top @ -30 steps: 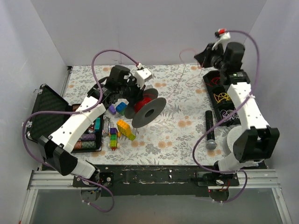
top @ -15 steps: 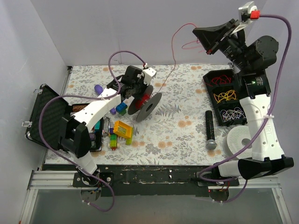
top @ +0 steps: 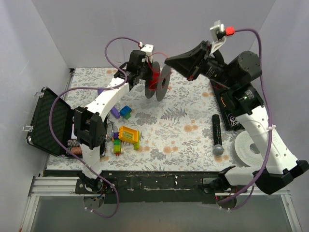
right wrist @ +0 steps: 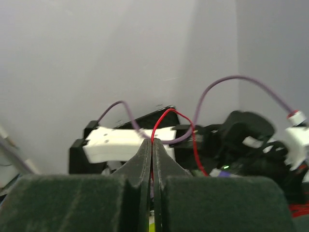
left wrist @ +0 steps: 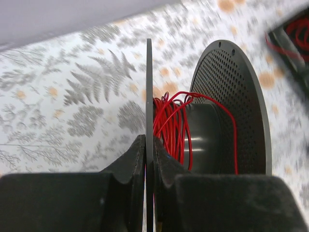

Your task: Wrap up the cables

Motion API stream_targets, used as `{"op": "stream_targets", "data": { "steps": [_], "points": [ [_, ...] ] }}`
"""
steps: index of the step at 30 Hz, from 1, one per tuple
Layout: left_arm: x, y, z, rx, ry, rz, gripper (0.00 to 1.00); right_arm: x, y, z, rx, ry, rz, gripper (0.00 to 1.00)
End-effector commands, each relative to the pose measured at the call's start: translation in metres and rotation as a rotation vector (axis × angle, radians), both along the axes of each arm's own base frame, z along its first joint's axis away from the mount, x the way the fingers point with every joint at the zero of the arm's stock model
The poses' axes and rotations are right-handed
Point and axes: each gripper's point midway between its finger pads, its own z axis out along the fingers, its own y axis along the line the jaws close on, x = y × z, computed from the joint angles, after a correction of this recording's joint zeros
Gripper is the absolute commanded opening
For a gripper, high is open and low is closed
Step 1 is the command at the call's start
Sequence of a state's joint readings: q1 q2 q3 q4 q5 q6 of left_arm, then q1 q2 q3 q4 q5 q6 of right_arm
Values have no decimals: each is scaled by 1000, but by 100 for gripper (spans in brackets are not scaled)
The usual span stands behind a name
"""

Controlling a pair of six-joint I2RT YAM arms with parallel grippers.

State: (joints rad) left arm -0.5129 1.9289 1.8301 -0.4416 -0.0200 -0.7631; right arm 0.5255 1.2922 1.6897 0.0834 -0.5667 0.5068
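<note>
My left gripper (top: 150, 73) is shut on the near flange (left wrist: 149, 106) of a black spool (top: 161, 83) and holds it in the air at the back of the table. Thin red wire (left wrist: 170, 126) is wound on the spool's hub. My right gripper (top: 168, 61) is shut on a strand of the red wire (right wrist: 170, 114), which loops up from the closed jaws and down to the right. It hovers just right of the spool, facing the left gripper (right wrist: 126, 138). In the top view the strand between gripper and spool shows as a thin red line.
A black divided tray (top: 230, 104) with red, yellow and pale wire bundles lies at the right. A black microphone (top: 217, 134) and a white tape roll (top: 249, 148) lie front right. Coloured toy bricks (top: 126, 135) and an open black case (top: 50, 121) are at the left.
My left gripper has carried the spool through the air, slightly down and toward the back. My right gripper swung from the back right corner leftward to the spool, taking up the loose red strand.
</note>
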Motion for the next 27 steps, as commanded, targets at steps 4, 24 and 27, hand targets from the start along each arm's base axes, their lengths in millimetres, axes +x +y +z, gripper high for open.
{"op": "stream_targets", "data": {
  "steps": [4, 24, 27],
  "points": [
    [72, 63, 113, -240, -274, 289, 0, -76, 34, -37, -37, 41, 251, 1],
    [-62, 65, 279, -398, -412, -184, 0, 22, -24, -384, -337, 651, 24, 1],
    [-116, 58, 258, -350, -350, -353, 0, 72, -63, -391, -326, 691, -125, 1]
  ]
}}
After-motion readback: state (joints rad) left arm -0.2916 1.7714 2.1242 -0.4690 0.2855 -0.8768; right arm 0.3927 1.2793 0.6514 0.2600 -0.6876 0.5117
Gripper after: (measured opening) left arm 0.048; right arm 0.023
